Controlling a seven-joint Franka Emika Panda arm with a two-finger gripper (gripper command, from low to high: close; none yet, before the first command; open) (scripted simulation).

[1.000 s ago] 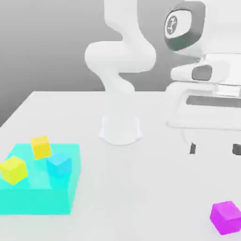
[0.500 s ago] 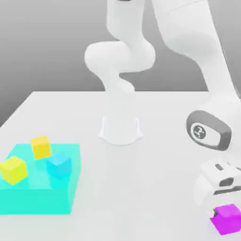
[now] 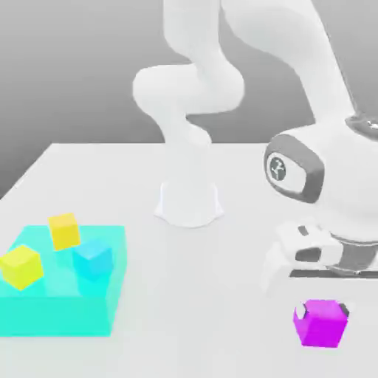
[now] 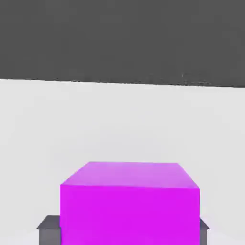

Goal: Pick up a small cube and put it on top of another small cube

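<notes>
Showing plain magenta, one cube (image 3: 320,323), gripped between two half-open fingers (image 3: 302,311), lower right; sitting lower left, two yellow cubes (image 3: 21,267), one cyan cube (image 3: 93,258), one cyan block (image 3: 55,315).

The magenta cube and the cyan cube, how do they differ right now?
The magenta cube is held between the claw's fingertips, while the cyan cube rests on the flat block. The magenta cube is at the exterior view's right; the cyan cube is at its left. The magenta cube stands out vividly, whereas the cyan cube nearly blends with its block. Both are small and plain-faced.
</notes>
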